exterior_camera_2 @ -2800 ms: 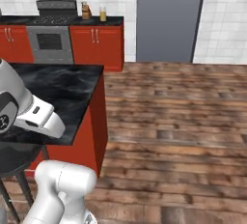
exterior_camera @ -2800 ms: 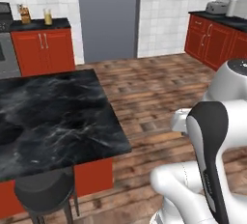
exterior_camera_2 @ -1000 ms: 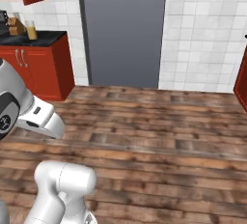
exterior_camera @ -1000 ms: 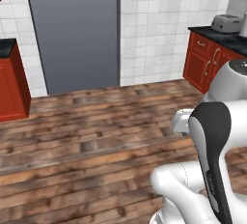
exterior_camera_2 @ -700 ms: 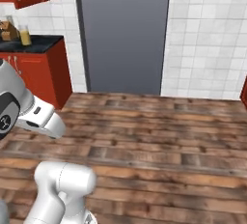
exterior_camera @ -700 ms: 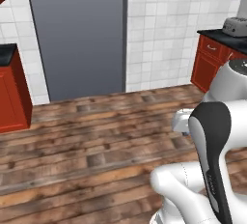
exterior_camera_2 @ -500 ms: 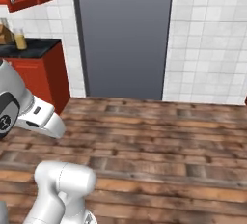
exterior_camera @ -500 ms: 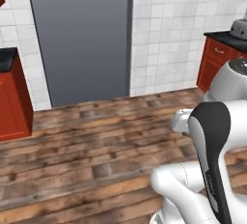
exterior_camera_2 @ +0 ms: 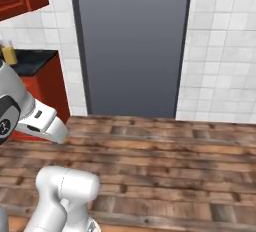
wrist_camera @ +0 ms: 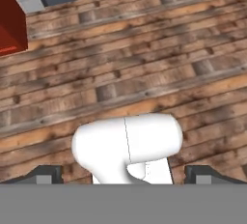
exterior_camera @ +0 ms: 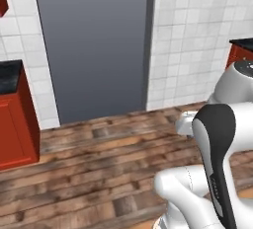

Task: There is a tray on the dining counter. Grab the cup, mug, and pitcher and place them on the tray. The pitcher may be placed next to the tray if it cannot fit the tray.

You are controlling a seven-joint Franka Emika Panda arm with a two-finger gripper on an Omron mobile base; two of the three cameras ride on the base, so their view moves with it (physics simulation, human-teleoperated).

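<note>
Arm folded up, end effector point(wrist_camera: 123, 175) wide apart (nothing held).

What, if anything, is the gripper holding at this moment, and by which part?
Nothing. In the hand view the gripper is open, its fingertips wide apart at the bottom, with bare wooden floor beyond them.

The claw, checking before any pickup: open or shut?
Open: in the hand view the claw has its two fingertips far apart near opposite bottom corners, nothing between them.
</note>
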